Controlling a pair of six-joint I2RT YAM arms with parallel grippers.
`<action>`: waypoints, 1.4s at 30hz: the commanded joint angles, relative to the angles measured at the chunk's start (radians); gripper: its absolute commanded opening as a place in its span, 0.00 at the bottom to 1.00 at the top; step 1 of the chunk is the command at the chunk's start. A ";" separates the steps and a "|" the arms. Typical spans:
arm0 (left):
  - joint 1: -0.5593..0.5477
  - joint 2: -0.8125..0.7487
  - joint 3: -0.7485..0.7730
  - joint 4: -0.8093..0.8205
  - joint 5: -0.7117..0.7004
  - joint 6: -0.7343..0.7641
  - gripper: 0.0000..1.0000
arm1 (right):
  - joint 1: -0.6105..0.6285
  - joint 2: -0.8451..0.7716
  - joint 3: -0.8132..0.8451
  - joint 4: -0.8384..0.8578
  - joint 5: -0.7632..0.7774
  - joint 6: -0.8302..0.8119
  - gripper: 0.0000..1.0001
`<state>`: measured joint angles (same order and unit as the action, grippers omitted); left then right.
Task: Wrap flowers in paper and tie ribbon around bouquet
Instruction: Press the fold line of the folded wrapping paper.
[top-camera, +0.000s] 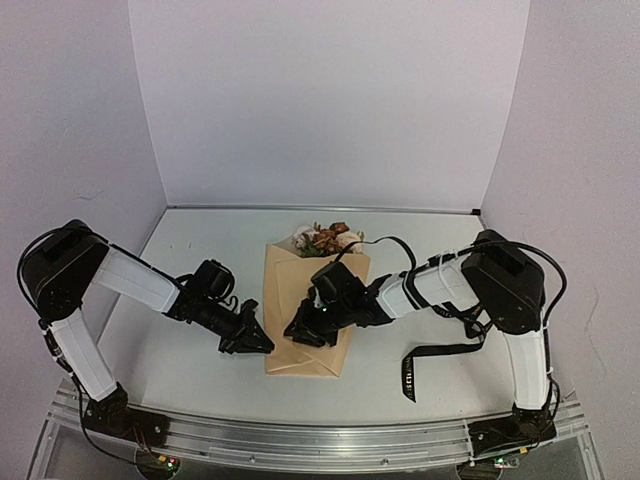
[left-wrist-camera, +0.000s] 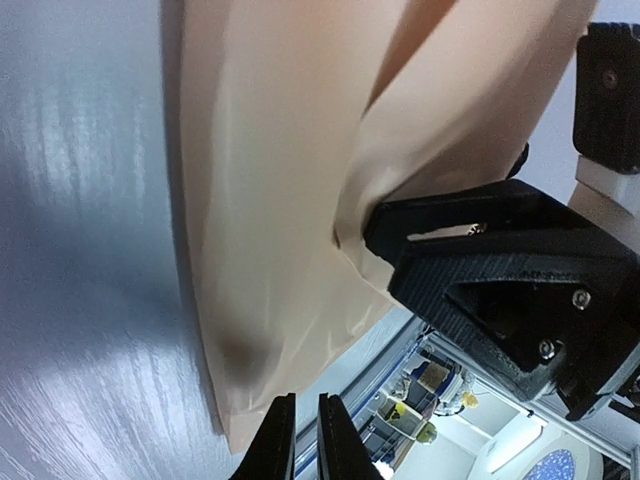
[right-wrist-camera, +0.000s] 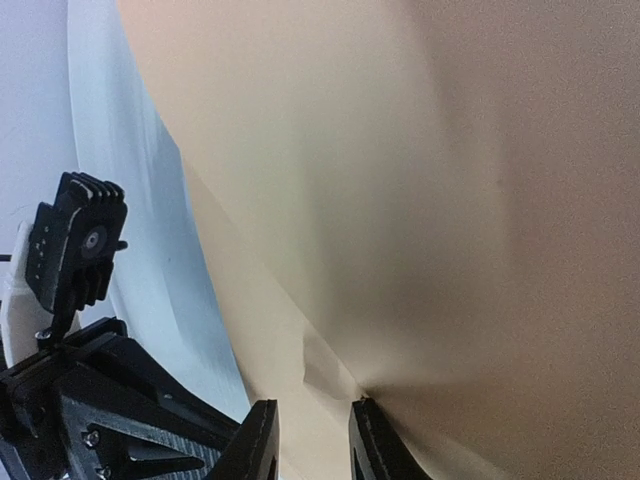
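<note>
Bouquet looks wrapped; ribbon lies untied.
Right gripper presses on the paper at a fold; left gripper, nearly closed and empty, sits beside. Next, probably: fetch ribbon.

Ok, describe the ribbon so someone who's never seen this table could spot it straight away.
On the white table, look right of the tan paper bundle, under the right arm. The ribbon is the flat black strip lying there, bent toward the near edge. Unlike the round black cables on the arm, it carries faint light print.
</note>
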<state>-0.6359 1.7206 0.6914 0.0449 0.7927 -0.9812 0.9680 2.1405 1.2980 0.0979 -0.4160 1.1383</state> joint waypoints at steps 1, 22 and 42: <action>0.008 0.049 0.016 0.058 -0.017 -0.041 0.11 | 0.009 0.026 0.015 0.008 0.007 0.007 0.27; 0.155 0.233 0.248 0.017 -0.059 -0.051 0.11 | 0.019 0.060 0.025 -0.133 0.008 -0.077 0.26; 0.277 0.404 0.487 0.002 -0.019 -0.067 0.11 | 0.021 0.071 0.022 -0.142 -0.001 -0.092 0.26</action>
<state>-0.3792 2.0865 1.0993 0.0841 0.7938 -1.0722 0.9741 2.1609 1.3289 0.0544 -0.4202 1.0629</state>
